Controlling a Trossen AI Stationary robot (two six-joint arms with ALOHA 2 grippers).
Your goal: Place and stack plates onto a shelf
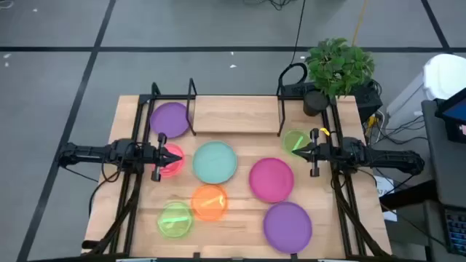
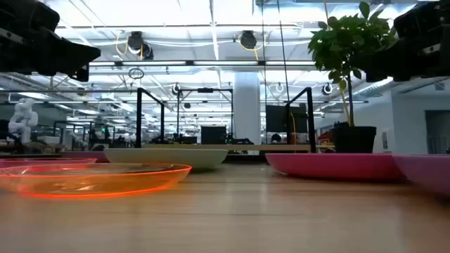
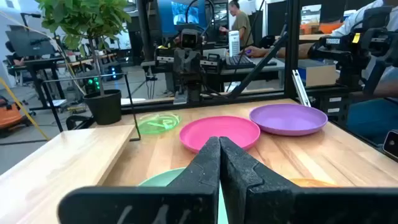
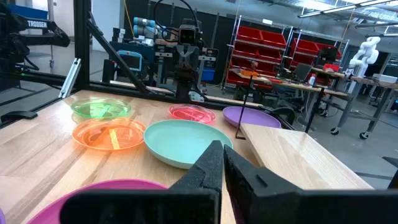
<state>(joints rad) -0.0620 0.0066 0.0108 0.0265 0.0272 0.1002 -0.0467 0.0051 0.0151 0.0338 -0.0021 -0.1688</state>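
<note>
The shelf [image 1: 237, 116], a light-wood plank between black frames, stands at the table's far middle with nothing on its top. Plates lie flat on the table: purple [image 1: 171, 118], red [image 1: 169, 161], teal [image 1: 215, 161], magenta [image 1: 271, 179], purple [image 1: 287, 225], orange [image 1: 210, 202], green [image 1: 175, 220] and green [image 1: 295, 140]. My left gripper [image 1: 175, 157] hovers shut above the red plate, pointing toward the table's right. My right gripper [image 1: 295, 151] hovers shut beside the far green plate, pointing left. Both are well above the tabletop and hold nothing.
A potted plant [image 1: 335, 69] stands at the table's far right corner, next to the shelf's right frame [image 1: 280, 109]. The arms' black rails run along the table's left and right edges. Bare wood shows between the shelf and the teal plate.
</note>
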